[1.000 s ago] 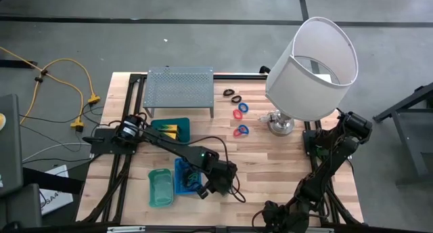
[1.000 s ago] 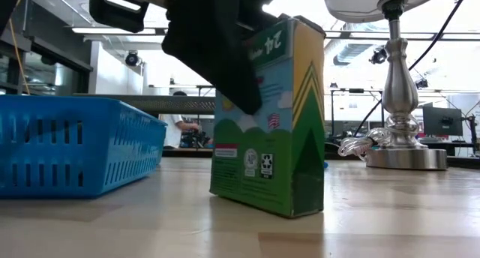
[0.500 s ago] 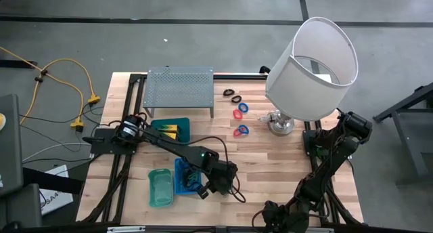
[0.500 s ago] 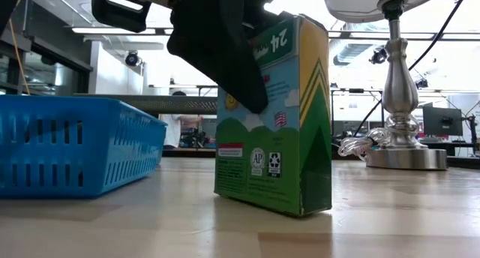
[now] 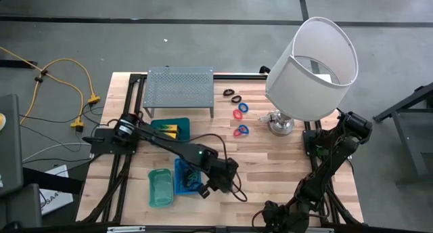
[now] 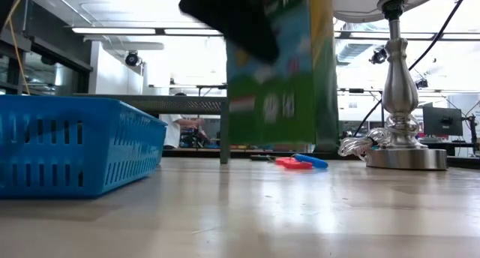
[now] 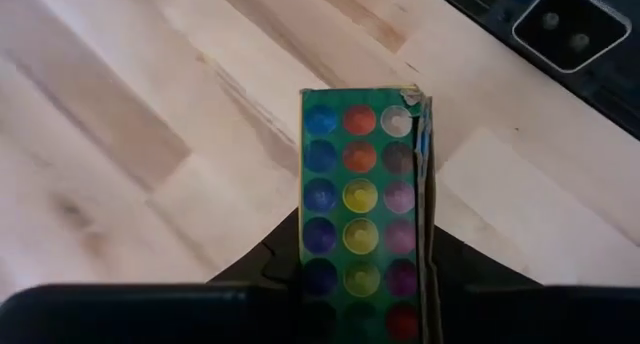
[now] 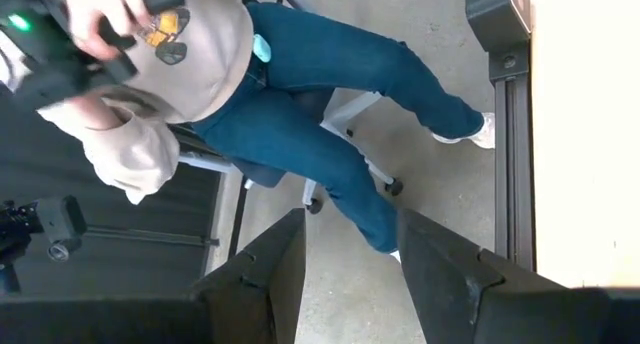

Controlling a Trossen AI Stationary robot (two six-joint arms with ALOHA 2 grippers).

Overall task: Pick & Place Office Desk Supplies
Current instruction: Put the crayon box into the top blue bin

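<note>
My left gripper [image 6: 236,18] is shut on a green crayon box [image 6: 281,70], which hangs above the table beside the blue tray [image 6: 75,145]. The left wrist view looks along the box at its end face of coloured dots [image 7: 360,204]. Red and blue rings [image 5: 241,112] and black loops [image 5: 233,94] lie loose on the table near the lamp base. Yellow-green packets [image 5: 170,130] lie in a teal tray. My right gripper [image 8: 350,269] stands open past the table's near right edge, with nothing between its fingers. My left gripper pinches the crayon box between its two fingers, which lie on the box's two broad faces near the top [image 6: 289,25]. The fingers [image 6: 240,29] slant down from above. The box hangs upright below them, lifted clear of the table.
A grey perforated rack [image 5: 179,87] stands at the far side and a big white-shaded lamp [image 5: 311,64] at the far right, its base [image 6: 401,149] on the table. A small teal tray [image 5: 160,187] lies beside the blue one. A seated person [image 8: 200,74] is beyond the table.
My left gripper has gone up with the crayon box. The box stood on the table a second ago and now hangs clear above it, still upright, uncovering the rings behind it in the low view.
</note>
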